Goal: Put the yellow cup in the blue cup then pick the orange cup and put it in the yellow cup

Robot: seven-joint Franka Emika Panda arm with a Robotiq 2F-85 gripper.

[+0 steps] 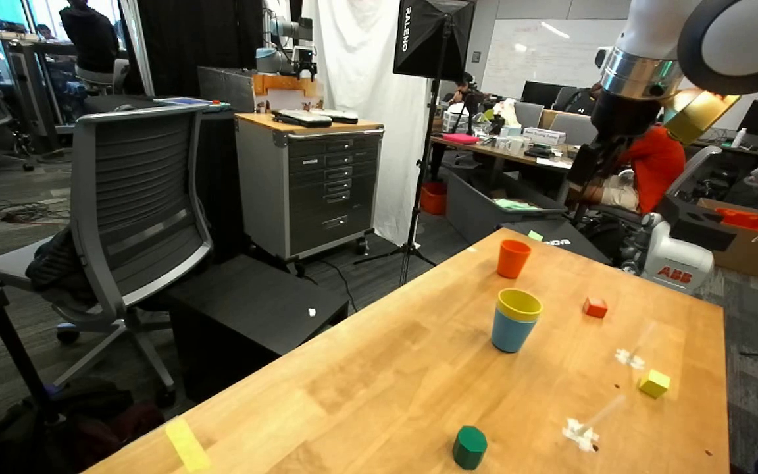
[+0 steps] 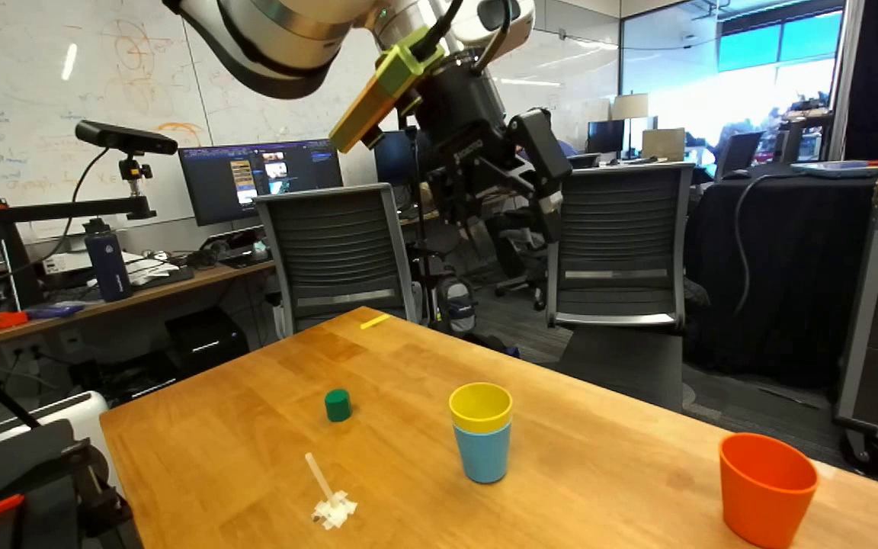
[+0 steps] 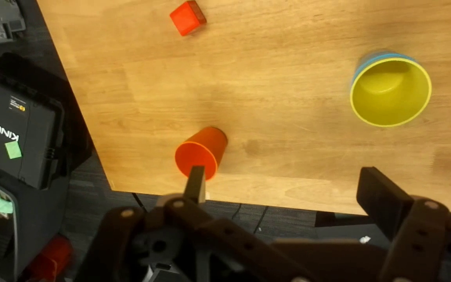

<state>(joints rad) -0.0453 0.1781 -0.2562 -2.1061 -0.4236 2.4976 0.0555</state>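
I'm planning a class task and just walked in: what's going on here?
A robot arm seems to be nesting cups. Its black two-fingered gripper is open, holding nothing, raised clear of the wooden table. The bright yellow round plastic cup sits inside the light-blue round plastic cup, its rim showing above. The orange-red round plastic cup stands upright, apart from the pair. So one nesting is done; the orange-red cup likely goes into the yellow one next.

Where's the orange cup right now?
In an exterior view, the orange cup stands upright on the table at the picture's lower right, to the right of the blue cup with the yellow cup nested in it.
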